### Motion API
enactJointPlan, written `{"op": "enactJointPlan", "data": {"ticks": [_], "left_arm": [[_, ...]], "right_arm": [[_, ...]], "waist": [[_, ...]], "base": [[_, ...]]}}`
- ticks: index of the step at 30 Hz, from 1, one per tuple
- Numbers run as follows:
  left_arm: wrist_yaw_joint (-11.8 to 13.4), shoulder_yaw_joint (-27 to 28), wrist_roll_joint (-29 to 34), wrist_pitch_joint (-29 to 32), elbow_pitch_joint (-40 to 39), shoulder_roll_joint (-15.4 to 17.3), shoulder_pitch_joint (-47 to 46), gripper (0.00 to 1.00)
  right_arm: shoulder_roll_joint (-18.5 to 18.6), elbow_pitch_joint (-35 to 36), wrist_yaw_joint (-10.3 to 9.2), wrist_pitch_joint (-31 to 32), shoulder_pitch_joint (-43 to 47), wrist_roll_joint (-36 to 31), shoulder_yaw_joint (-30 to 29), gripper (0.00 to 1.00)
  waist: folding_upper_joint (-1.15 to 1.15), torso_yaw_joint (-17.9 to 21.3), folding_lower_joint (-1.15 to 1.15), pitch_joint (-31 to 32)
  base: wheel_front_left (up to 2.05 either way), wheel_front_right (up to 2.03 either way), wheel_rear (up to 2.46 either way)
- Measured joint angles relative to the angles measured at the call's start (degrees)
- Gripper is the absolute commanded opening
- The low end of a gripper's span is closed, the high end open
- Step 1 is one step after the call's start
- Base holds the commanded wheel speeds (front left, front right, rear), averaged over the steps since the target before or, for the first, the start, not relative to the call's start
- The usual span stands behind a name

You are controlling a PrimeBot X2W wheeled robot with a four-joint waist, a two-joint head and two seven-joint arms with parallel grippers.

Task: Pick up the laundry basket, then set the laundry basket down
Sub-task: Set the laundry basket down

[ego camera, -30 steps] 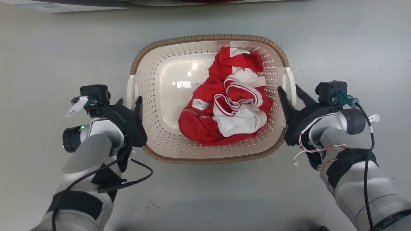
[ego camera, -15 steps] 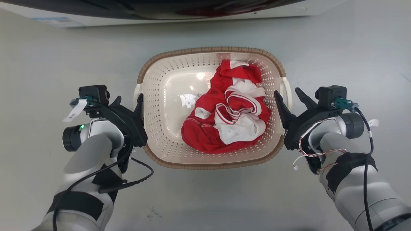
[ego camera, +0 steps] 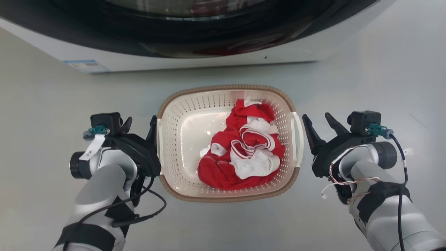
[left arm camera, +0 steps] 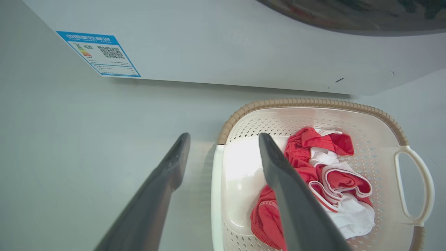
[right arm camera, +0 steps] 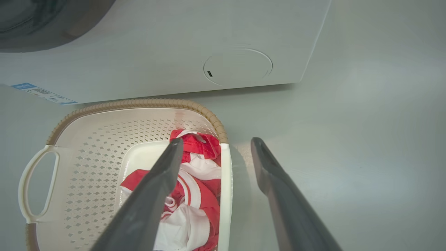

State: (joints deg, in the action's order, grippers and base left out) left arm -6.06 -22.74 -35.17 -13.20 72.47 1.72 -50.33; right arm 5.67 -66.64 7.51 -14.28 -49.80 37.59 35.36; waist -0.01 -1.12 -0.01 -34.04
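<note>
- The left tool (ego camera: 140, 122) is hanging open at the left handle (ego camera: 159, 139) of the laundry basket (ego camera: 226, 87).
- The laundry basket is sitting on the grey floor (ego camera: 52, 104) before the washing machine (ego camera: 195, 61), holding red-and-white clothing (ego camera: 244, 157).
- The right tool (ego camera: 316, 119) is hanging open just beside the right handle (ego camera: 299, 136).

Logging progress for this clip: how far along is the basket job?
Done, it seems: basket sits on the floor by the washer. In hand: release; left gripper and right gripper are open, the right now off the handle it straddled a second ago. Left: only withdrawing.
</note>
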Motion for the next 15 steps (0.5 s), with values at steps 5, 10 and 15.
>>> {"op": "enactJointPlan", "data": {"ticks": [5,10,15], "left_arm": [[0.0,0.0,0.2,-0.6,-0.6,0.0,1.6,1.0],[0.1,0.1,0.3,-1.1,-1.8,0.2,3.5,1.0],[0.6,-0.2,1.2,-1.1,-3.6,0.7,6.3,1.0]], "right_arm": [[0.1,1.4,0.0,0.0,2.2,0.9,-1.2,1.0],[0.4,3.3,0.0,0.0,4.4,1.1,-2.2,1.0],[1.2,5.6,-0.22,0.0,6.8,0.5,-2.9,1.0]], "waist": [[0.0,0.2,0.0,3.3],[0.0,0.4,0.0,7.4],[0.0,0.6,-0.01,11.6]], "base": [[0.0,0.0,0.0],[0.0,0.0,0.0],[0.0,0.0,0.0]]}}
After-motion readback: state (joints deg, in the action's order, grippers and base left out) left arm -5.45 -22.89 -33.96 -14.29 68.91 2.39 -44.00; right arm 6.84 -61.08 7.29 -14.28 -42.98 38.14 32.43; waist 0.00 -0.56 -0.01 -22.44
